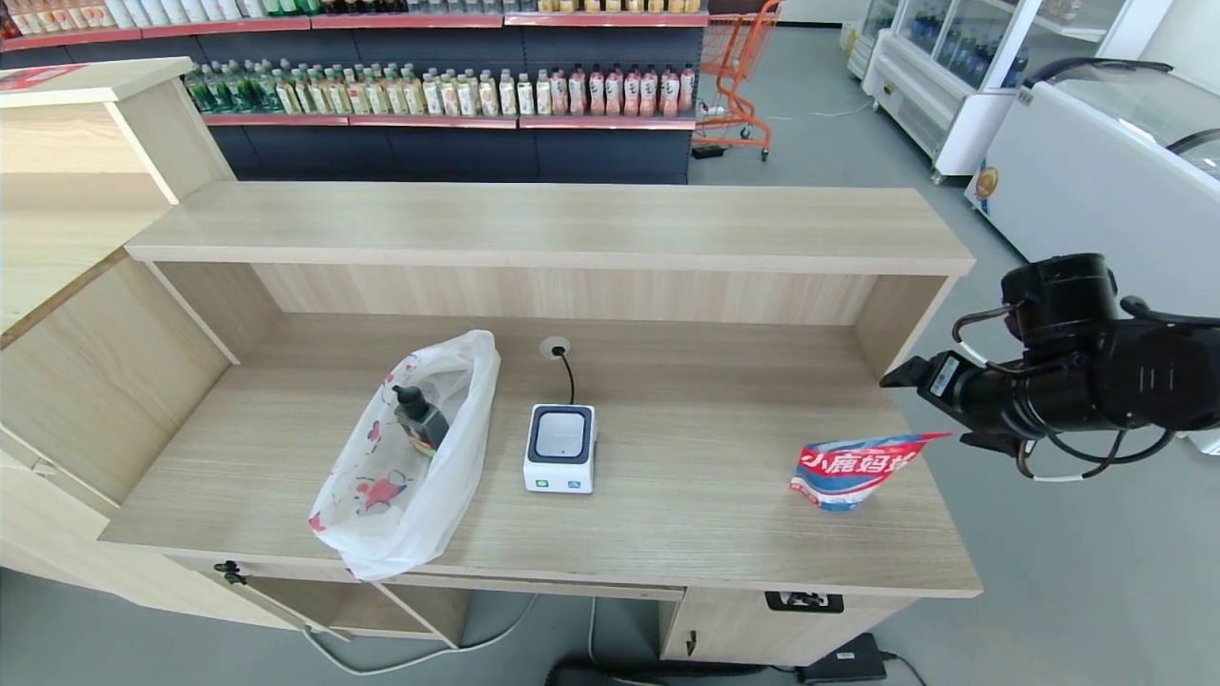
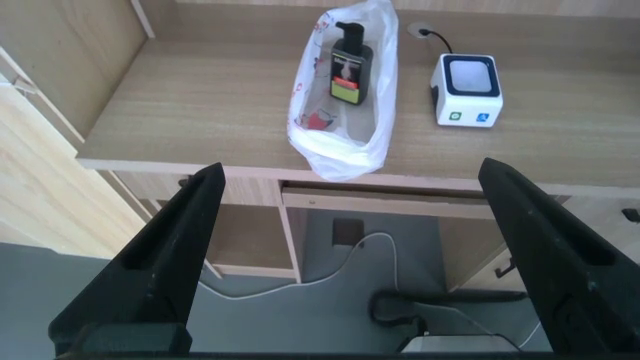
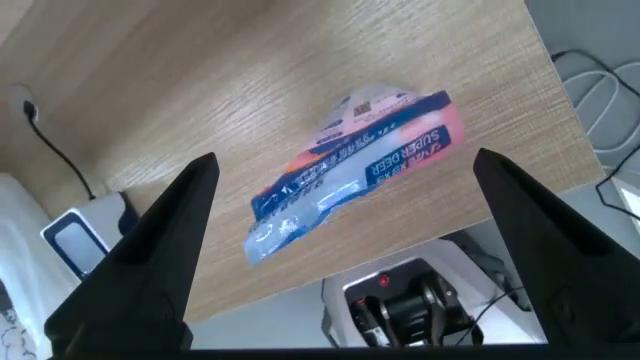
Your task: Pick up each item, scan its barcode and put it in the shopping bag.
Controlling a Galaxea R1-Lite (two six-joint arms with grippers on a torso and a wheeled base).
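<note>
A white plastic shopping bag lies open on the left of the wooden counter, with a dark pump bottle inside it. A white barcode scanner stands mid-counter. A blue, white and pink pouch sits near the right edge. My right arm hovers just right of and above the pouch. My right gripper is open over the pouch, not touching it. My left gripper is open and empty, out in front of the counter's front edge, facing the bag, bottle and scanner.
A raised ledge runs along the counter's back, with side walls at both ends. The scanner's cable goes into a hole behind it. Drink shelves, an orange cart and freezers stand beyond. Cables lie on the floor under the counter.
</note>
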